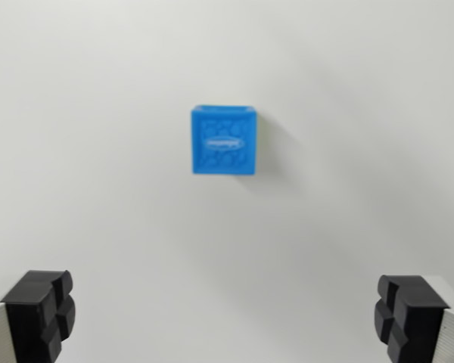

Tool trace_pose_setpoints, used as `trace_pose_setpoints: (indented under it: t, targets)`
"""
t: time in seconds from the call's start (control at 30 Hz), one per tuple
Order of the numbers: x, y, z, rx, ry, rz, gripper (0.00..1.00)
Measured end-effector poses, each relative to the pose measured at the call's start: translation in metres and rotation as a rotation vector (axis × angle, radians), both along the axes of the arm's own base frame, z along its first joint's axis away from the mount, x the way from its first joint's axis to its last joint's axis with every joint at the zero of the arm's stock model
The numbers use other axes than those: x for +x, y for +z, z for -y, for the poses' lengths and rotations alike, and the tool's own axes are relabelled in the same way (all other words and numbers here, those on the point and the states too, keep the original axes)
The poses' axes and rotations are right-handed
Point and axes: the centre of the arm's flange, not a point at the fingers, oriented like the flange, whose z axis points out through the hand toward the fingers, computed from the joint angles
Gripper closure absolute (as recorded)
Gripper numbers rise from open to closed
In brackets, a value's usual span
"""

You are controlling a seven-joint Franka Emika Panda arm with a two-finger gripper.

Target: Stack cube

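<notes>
nearest to us, at the bottom edge of the wrist view, we see the gripper [227, 318] with its two black fingertips: one [39, 314] in the wrist view's left corner, the other in the wrist view's right corner. they stand wide apart, spread almost the full width of the frame, with only bare surface between them; we record the jaws as wide and holding nothing. each tip shows a notched, blocky black pad with a pale grey body behind it.

further out, above the middle of the frame and slightly toward the wrist view's left of centre, we note the blue cube [223, 141]. it sits alone on the white table [98, 189], well apart from both fingertips and roughly on the line midway between them. its facing side carries an embossed pattern with an oval mark in the middle; the picture is too blurred for us to read it. a soft shadow falls beside the cube toward the wrist view's right.
</notes>
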Motion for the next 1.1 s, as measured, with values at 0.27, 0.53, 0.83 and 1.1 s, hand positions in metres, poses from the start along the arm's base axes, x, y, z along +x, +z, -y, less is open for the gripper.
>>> trace_pose_setpoints:
  t: [0.27,0.53,0.83,1.1]
  targets:
    - [0.0,0.022,0.0,0.0,0.0,0.0,0.0]
    - [0.0,0.036,0.0,0.001,0.0,0.0,0.0]
    - [0.0,0.042,0.0,0.001,0.0,-0.001,0.0]
    - [0.0,0.041,0.0,0.001,0.0,-0.001,0.0]
